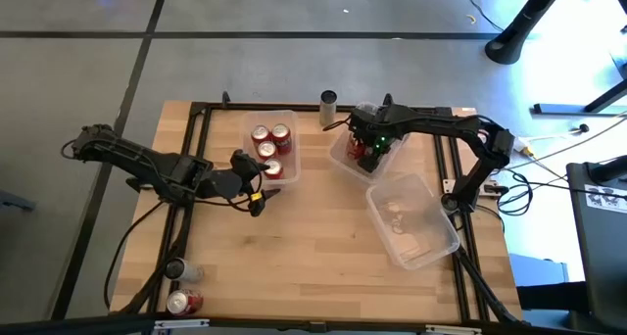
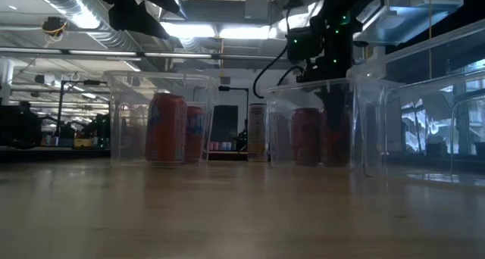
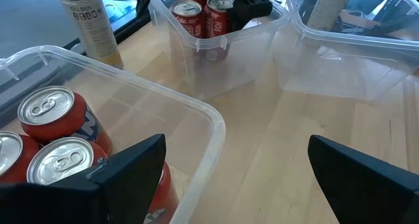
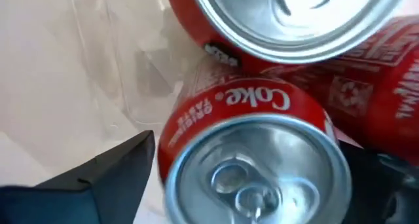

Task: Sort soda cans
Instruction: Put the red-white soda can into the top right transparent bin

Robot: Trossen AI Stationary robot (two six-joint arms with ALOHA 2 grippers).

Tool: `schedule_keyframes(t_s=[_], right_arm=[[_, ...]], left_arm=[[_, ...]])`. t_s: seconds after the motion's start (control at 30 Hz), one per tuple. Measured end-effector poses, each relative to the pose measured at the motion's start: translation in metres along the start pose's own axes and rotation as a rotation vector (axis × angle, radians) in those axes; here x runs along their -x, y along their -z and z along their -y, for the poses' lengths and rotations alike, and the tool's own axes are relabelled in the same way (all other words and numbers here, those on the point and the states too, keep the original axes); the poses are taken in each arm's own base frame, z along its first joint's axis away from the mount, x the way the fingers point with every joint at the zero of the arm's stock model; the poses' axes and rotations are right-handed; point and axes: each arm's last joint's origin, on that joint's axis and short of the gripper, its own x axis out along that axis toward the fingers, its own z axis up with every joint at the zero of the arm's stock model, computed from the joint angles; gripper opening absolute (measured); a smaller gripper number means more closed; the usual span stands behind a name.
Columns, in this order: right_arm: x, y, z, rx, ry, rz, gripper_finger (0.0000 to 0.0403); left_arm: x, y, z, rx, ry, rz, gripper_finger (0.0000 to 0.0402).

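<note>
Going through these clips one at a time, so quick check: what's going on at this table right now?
Two robot arms are sorting soda cans into clear bins. The right gripper is down inside the middle bin, its fingers either side of an upright red can standing among other red cans. The left gripper hangs open beside the left bin, which holds red cans. A third bin looks empty. One tall can stands at the table's far edge, and two cans stand at the near left corner.
</note>
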Motion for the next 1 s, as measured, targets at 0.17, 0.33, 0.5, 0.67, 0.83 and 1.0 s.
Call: schedule_keyframes(t_s=[0.17, 0.33, 0.5, 0.67, 0.83, 1.0], right_arm=[[0.028, -0.004, -0.003, 0.016, 0.000, -0.019, 0.0392], [0.077, -0.005, -0.019, 0.070, -0.007, 0.002, 0.0394], [0.125, 0.006, -0.051, 0.145, -0.052, 0.134, 0.0394], [0.150, 0.033, -0.093, 0.222, -0.067, 0.318, 0.0394], [0.142, 0.059, -0.134, 0.266, -0.049, 0.375, 0.0395], [0.115, 0.079, -0.168, 0.285, -0.075, 0.405, 0.0395]], left_arm=[[0.000, 0.000, 0.000, 0.000, 0.000, 0.000, 0.0363], [0.000, 0.000, 0.000, -0.027, 0.000, 0.001, 0.0363], [0.000, -0.002, 0.001, -0.035, 0.012, 0.021, 0.0363], [-0.003, -0.013, 0.014, -0.082, 0.115, 0.120, 0.0363], [-0.011, -0.021, 0.035, -0.148, 0.227, 0.086, 0.0363], [-0.007, -0.033, 0.069, -0.278, 0.244, -0.058, 0.0363]])
